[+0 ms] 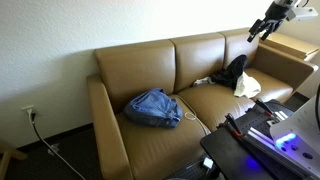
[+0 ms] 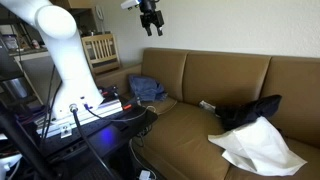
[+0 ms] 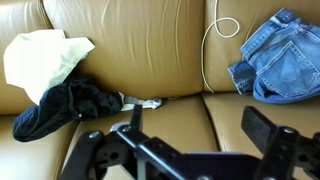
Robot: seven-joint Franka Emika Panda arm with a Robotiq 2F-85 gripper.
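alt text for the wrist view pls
Open claw hangs above a tan couch. A dark garment and a cream cloth lie left, blue jeans right, beside a white cable.

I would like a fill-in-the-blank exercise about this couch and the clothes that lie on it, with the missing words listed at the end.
1. The gripper hangs high above the couch with its jaws ____.
2. The jeans on the seat cushion are ____ in colour.
3. The garment that touches the white cloth is ____ in colour.

Missing words: open, blue, black.
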